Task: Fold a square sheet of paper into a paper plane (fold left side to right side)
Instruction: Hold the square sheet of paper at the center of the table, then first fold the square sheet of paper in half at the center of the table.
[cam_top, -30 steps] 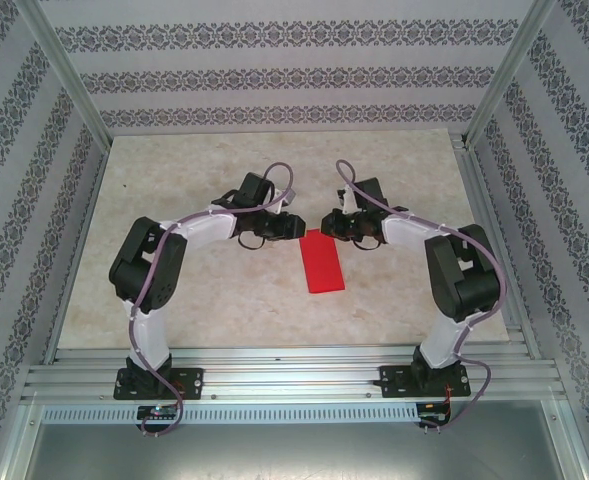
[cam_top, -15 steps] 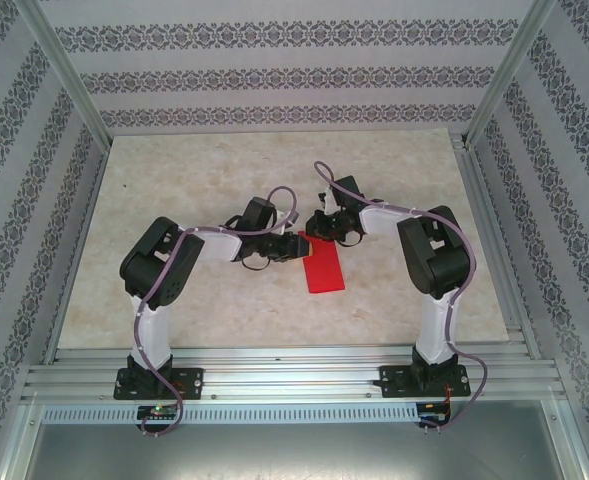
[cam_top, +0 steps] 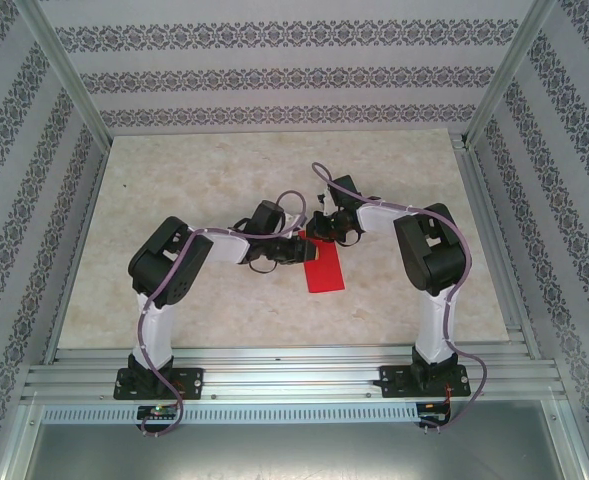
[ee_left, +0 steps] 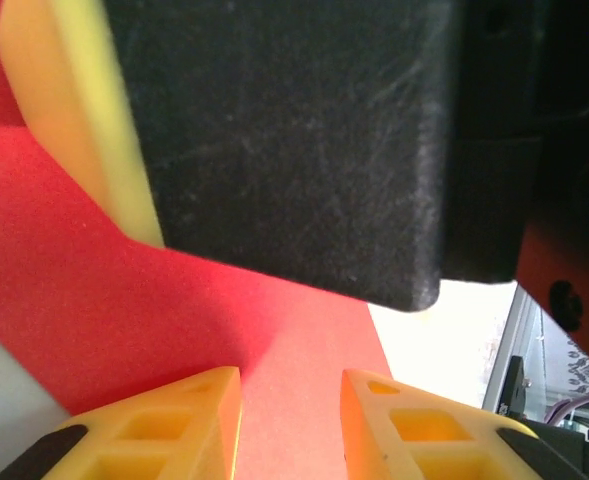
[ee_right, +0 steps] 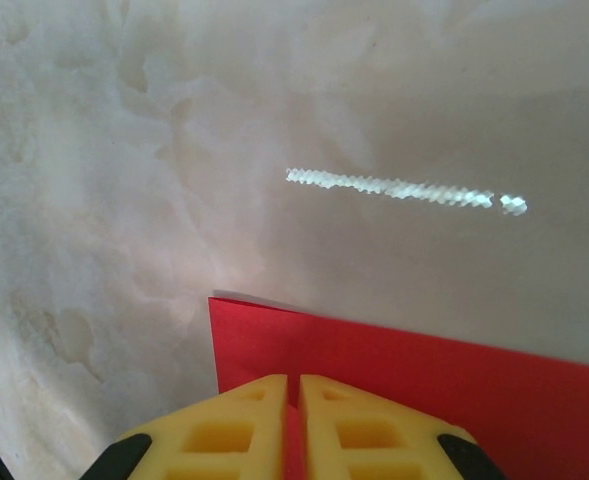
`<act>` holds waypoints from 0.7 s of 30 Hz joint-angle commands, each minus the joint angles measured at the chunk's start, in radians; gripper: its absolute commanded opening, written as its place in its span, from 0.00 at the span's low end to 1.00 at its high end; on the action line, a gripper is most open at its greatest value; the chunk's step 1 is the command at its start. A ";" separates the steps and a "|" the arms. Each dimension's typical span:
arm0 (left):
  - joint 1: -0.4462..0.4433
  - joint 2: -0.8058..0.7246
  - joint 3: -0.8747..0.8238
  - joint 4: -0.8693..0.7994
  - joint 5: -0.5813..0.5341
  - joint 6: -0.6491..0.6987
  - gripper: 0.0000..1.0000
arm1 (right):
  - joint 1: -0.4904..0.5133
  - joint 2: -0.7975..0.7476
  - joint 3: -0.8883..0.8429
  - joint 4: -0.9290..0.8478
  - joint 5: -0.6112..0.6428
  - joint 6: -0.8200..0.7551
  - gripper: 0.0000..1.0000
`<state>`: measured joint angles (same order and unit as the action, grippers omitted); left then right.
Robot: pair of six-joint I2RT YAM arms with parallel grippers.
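Right gripper (ee_right: 292, 385) over paper (cam_top: 324, 270), lengthwise near-far

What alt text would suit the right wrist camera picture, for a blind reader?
The right gripper, its two yellow fingers nearly touching, sits over the sheet of paper, bright red, flat on a pale marbled table. A streak of glare crosses the table.

The top external camera looks steeply down from above and behind the arm bases, far enough back to take in the whole pale marbled tabletop (cam_top: 174, 180). Each wrist camera peers past its own yellow plastic fingertips (ee_left: 164, 420), very close and low over the table. All three views share the thin bright red sheet of paper (cam_top: 326, 272).
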<state>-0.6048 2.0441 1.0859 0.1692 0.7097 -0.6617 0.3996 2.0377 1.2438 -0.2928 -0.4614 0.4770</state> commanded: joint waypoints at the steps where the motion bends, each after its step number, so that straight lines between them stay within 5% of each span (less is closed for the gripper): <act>1: -0.033 0.013 0.003 -0.126 -0.024 0.079 0.33 | 0.014 0.029 -0.001 -0.055 0.052 -0.015 0.13; 21: -0.172 -0.075 -0.074 -0.326 -0.115 0.169 0.34 | 0.013 0.039 0.003 -0.065 0.076 -0.003 0.12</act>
<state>-0.7048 1.9656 1.0710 -0.0174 0.5507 -0.5133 0.4038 2.0377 1.2488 -0.3149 -0.4446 0.4732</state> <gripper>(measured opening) 0.337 0.121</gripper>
